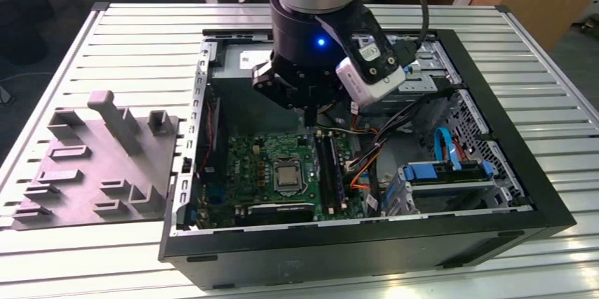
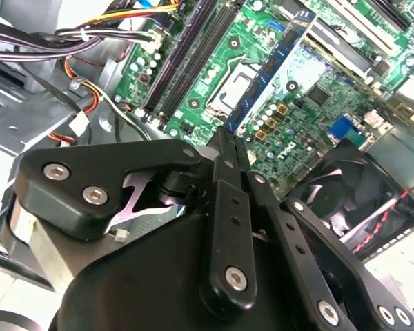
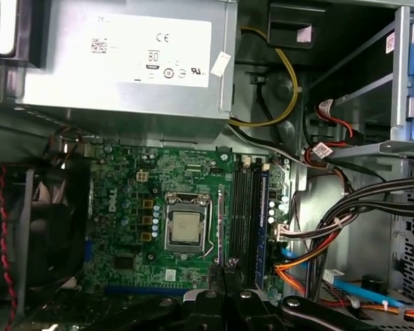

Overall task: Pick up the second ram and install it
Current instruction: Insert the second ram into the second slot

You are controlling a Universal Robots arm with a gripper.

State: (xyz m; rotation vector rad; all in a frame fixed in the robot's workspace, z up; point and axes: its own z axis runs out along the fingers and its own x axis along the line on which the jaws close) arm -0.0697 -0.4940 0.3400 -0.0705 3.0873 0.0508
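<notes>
Slatted metal desk (image 1: 562,102) carries an open computer case (image 1: 355,253), laid on its side so the board faces up and is reachable from above. Arm (image 1: 313,4) enters the exterior view at 12 o'clock and hangs over the middle of the case. Grey fixture tray (image 1: 94,165) sits on the desk at 9 o'clock of the case, well apart from the work. Green motherboard (image 1: 252,162) lies flat on the case floor, toward 7 o'clock. Pincer (image 1: 312,113) points straight down over the board's 1 o'clock corner, near the far end of the long black memory slots (image 1: 330,165), which run at 3 o'clock of the processor socket (image 1: 283,175). In the second wrist view the fingers are together, clamped on the second ram (image 2: 276,69). The dark blue stick juts past the tips, above the board and seated in no slot. Judgement: its length is held roughly parallel to the slots so the contact edge can meet one squarely. Pick-up looks done; install not yet done.
</notes>
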